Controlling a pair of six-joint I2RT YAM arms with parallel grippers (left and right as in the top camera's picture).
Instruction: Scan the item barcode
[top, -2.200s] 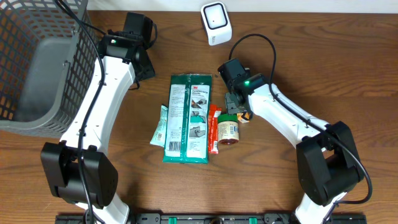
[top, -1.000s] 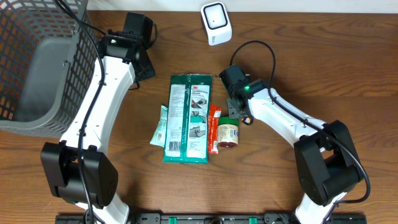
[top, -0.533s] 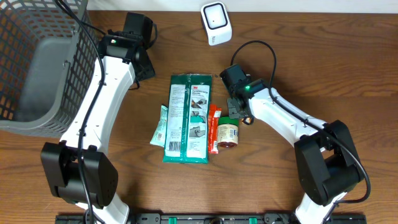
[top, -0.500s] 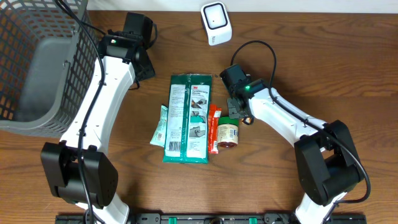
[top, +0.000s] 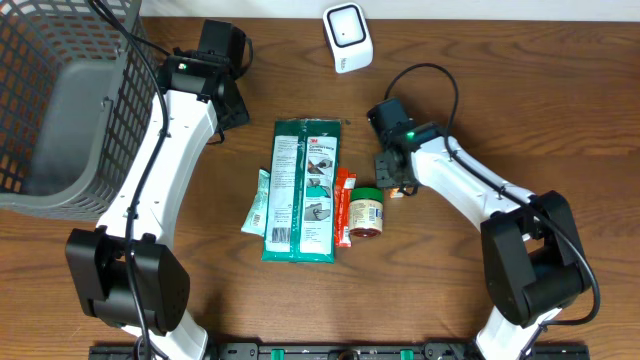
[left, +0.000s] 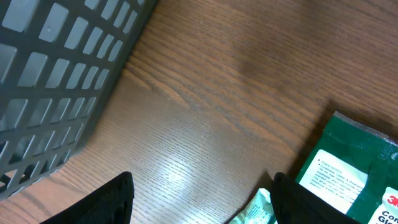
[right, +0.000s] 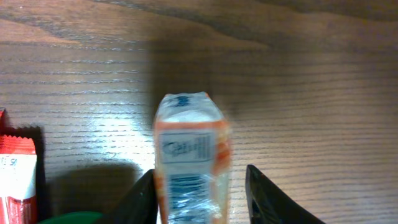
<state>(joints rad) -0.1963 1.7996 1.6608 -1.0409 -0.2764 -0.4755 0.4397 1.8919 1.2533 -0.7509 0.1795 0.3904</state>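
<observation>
Left arm (top: 160, 150) stretches forward, jaws spread wide; right arm (top: 450, 175) bends inward, jaws partly parted.

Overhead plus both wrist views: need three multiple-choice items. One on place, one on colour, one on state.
1. Where is the orange box?
A. in the left pincer
B. between the fingers of the right pincer
C. on top of the jar

2. What colour is the jar's lid?
A. green
B. red
C. white

3. What state is the left pincer in?
A. shut on the orange box
B. open and empty
C. shut on the jar

Answers:
1. B: the right wrist view shows the box between the fingers.
2. A: the overhead view shows a green lid.
3. B: its fingers stand wide apart with nothing between them.
</observation>
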